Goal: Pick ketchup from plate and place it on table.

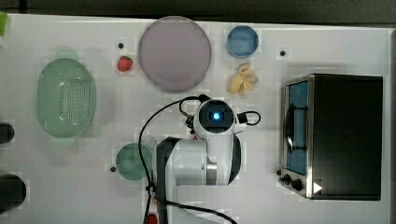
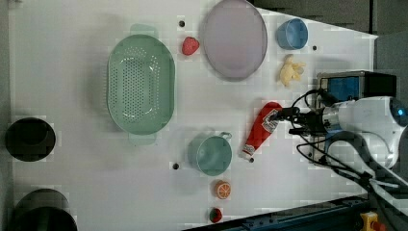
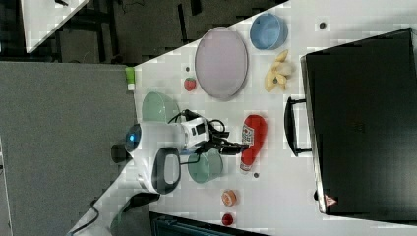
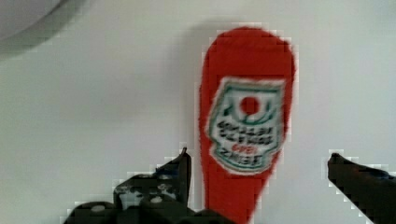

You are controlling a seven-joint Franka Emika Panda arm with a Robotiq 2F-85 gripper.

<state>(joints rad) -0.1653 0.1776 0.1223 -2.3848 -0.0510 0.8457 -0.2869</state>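
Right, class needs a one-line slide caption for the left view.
Ketchup lies on the table, off the plate, the open hand at it.

Ketchup [image 4: 247,126] bottle looks like matt red plastic w/ a printed paper-style label, lying on a smooth, matt white worktop [image 2: 72,192]; the plate [image 2: 234,38] has a smooth, dull mauve-grey finish, prob. plastic. Colander [image 2: 140,90] is pale green perforated plastic, slight sheen, while the oven [image 1: 343,137] shows a matt black casing w/ brushed-metal front trim. Robot arm [image 1: 205,158] wears glossy white plastic shells w/ black sections; its jaws look matt black.
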